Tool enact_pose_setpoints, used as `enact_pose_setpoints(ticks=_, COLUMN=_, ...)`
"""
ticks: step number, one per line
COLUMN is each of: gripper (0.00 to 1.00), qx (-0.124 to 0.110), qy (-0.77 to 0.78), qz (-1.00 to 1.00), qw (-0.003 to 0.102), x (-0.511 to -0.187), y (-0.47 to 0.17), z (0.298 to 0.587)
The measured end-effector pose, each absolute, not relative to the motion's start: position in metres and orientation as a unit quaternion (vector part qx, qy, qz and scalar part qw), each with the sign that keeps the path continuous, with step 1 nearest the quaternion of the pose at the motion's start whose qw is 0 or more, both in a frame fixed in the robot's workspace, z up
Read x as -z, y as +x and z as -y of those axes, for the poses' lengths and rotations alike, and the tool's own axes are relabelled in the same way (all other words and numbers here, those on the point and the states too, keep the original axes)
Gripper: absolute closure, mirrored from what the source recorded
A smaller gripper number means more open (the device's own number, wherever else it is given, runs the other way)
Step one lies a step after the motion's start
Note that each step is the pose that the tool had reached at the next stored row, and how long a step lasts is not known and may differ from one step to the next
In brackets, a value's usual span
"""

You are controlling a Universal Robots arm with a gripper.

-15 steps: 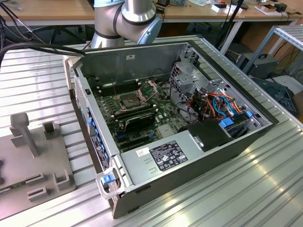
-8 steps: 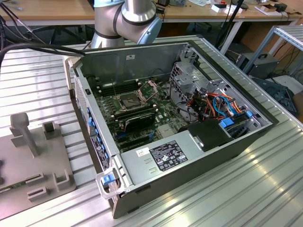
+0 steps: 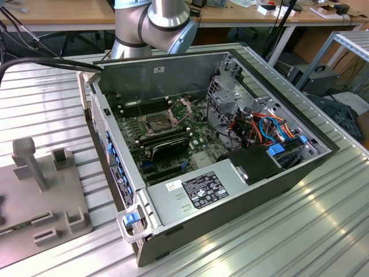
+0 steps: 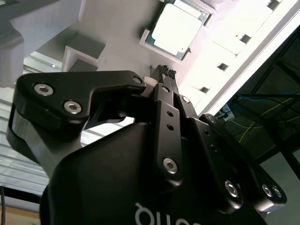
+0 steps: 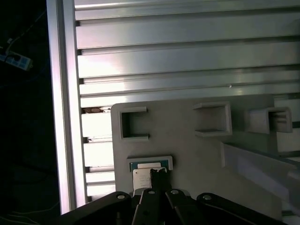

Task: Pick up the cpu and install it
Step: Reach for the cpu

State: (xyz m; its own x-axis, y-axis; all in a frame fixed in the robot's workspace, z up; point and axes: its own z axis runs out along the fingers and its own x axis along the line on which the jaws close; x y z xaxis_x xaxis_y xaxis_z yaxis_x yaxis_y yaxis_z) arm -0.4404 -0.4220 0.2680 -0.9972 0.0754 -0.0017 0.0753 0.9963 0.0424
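Hand (image 4: pixel 166 71), its fingers pressed together on nothing, over a grey fixture plate (image 4: pixel 117 28). The cpu (image 4: pixel 177 26) lies flat in its holder on the plate, just ahead of the hand in both wrist views.

The square, silver-topped cpu (image 4: pixel 177 29) lies flat on the gray fixture plate (image 4: pixel 115 28).

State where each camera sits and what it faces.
Exterior view: off the arm, looking down at the open case and fixture; arm shows behind.
Second wrist view: on the wrist, looking along the pincer to the cpu.
First wrist view: on the wrist, facing the table past the pincer.
Both wrist views share pincer, cpu, fixture.
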Motion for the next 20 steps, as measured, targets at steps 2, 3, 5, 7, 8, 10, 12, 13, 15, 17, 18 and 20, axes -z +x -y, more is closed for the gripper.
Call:
enact_pose_setpoints(ticks=2, gripper=0.89, qx=-0.021, qy=0.038, qz=-0.999, qw=0.001, x=-0.2681, y=-0.4405, z=0.4221)
enact_pose_setpoints(ticks=3, gripper=0.89, qx=-0.021, qy=0.038, qz=-0.999, qw=0.002, x=-0.268, y=-0.4405, z=0.4221)
enact_pose_setpoints(ticks=5, gripper=0.89, qx=-0.021, qy=0.038, qz=-0.999, qw=0.002, x=-0.268, y=-0.4405, z=0.4221)
enact_pose_setpoints(ticks=7, gripper=0.89, qx=-0.021, qy=0.038, qz=-0.999, qw=0.002, x=-0.2669, y=-0.4405, z=0.4221)
enact_pose_setpoints(ticks=8, gripper=0.89, qx=-0.021, qy=0.038, qz=-0.999, qw=0.002, x=-0.2663, y=-0.4405, z=0.4221)
enact_pose_setpoints(ticks=10, gripper=0.89, qx=-0.021, qy=0.038, qz=-0.999, qw=0.002, x=-0.2646, y=-0.4405, z=0.4221)
enact_pose_setpoints(ticks=12, gripper=0.89, qx=-0.021, qy=0.038, qz=-0.999, qw=0.002, x=-0.2636, y=-0.4406, z=0.4222)
enact_pose_setpoints(ticks=13, gripper=0.89, qx=-0.021, qy=0.038, qz=-0.999, qw=0.001, x=-0.2636, y=-0.4406, z=0.4222)
enact_pose_setpoints(ticks=15, gripper=0.89, qx=-0.021, qy=0.038, qz=-0.999, qw=0.001, x=-0.2635, y=-0.4406, z=0.4222)
enact_pose_setpoints(ticks=17, gripper=0.89, qx=-0.021, qy=0.038, qz=-0.999, qw=0.002, x=-0.2635, y=-0.4406, z=0.4221)
enact_pose_setpoints(ticks=18, gripper=0.89, qx=-0.021, qy=0.038, qz=-0.999, qw=0.002, x=-0.2635, y=-0.4406, z=0.4222)
enact_pose_setpoints(ticks=20, gripper=0.89, qx=-0.021, qy=0.038, qz=-0.999, qw=0.002, x=-0.2634, y=-0.4406, z=0.4221)
